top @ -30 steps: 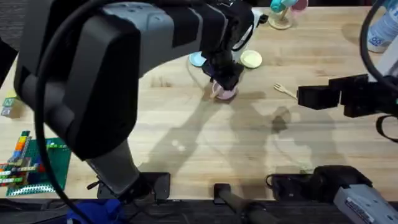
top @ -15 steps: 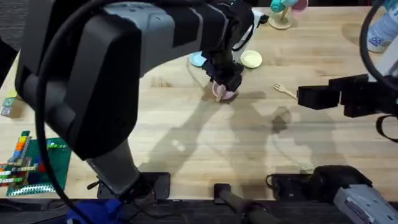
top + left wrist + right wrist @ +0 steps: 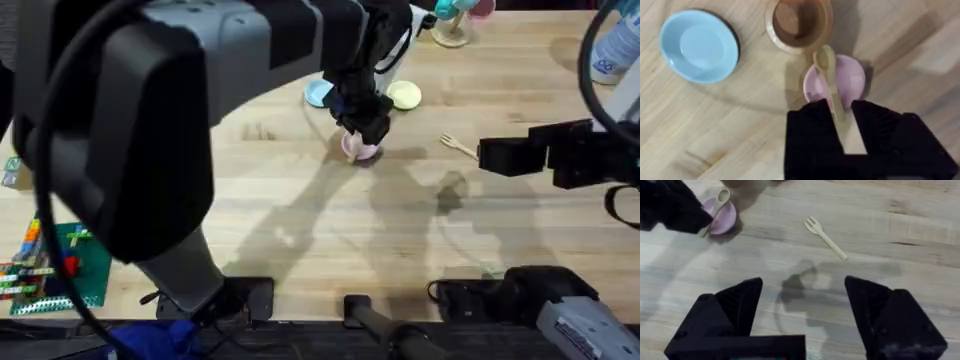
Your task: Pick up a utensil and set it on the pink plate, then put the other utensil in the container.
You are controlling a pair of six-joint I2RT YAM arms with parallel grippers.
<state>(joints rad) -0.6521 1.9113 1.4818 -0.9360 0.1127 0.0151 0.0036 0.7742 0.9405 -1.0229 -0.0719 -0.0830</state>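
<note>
My left gripper [image 3: 842, 125] is opening around the pale wooden spoon [image 3: 829, 75], whose handle runs between the black fingers. The spoon's bowl hangs over the far edge of the pink plate [image 3: 852, 77], just short of the brown wooden cup [image 3: 799, 22]. From overhead, the left gripper [image 3: 360, 128] covers most of the pink plate [image 3: 364, 151]. The wooden fork [image 3: 458, 146] lies flat on the table to the right, apart from everything. My right gripper [image 3: 484, 155] hovers open beside it, and the fork [image 3: 825, 237] lies beyond its spread fingers [image 3: 740, 300].
A light blue plate [image 3: 318, 95] and a pale yellow plate [image 3: 404, 96] flank the cup at the back. Toy bricks on a green baseplate [image 3: 60, 262] sit at the left edge. A bottle [image 3: 610, 50] stands at the far right.
The left arm's upper body has shifted a little leftward in the overhead view. Its gripper stays over the pink plate with the spoon. The right arm has not moved.
</note>
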